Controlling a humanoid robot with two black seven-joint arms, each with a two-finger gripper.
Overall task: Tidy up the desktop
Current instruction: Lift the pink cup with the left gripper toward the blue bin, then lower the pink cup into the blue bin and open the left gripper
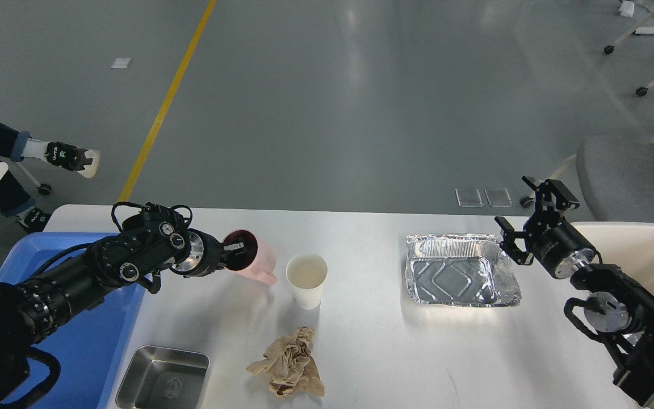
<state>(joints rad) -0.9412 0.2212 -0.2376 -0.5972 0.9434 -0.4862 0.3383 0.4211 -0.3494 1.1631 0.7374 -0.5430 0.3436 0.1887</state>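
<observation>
Left of centre, my left gripper (235, 250) has one finger inside the rim of the pink cup (256, 262) and pinches its wall; the cup is tipped on its side, dark mouth facing my wrist. Whether it touches the surface, I cannot tell. Just to its right stands a white paper cup (306, 278), upright, with nothing in it, close beside the pink one but apart. Below that, a crumpled brown paper napkin (288, 368) lies on bare white. Lower left, a small steel tray (159, 378) sits with nothing in it, right beside the blue plastic tray (94, 341), which my left arm crosses. Over on the right, my right gripper (523, 218) hangs with fingers spread wide, holding nothing, near the upper right corner of the foil tray (458, 271), whose inside shows only creased foil. Behind my right arm, a cream-coloured bin (650, 255) fills the right edge. All of this rests on the desktop (372, 329), which spans the lower frame; open white room lies between paper cup and foil tray, and along the far edge.
</observation>
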